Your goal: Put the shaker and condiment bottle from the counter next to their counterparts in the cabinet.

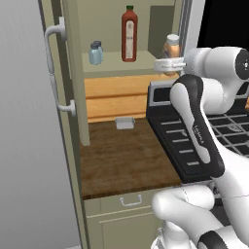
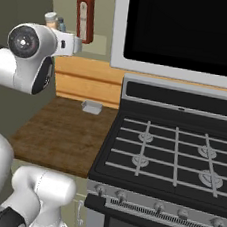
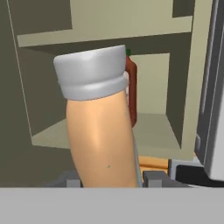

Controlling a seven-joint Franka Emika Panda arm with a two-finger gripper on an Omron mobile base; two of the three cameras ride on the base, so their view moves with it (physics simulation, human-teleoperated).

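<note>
Claw squeezed tight on condiment bottle, fingers either side of its body. Bottle held up in air at cabinet mouth, by right edge of shelf. On shelf: tall red bottle, then small blue shaker further left. Below, small pale tray sits at back of counter, stove beside it.

Orange condiment bottle, dark-brown wood counter.
</note>
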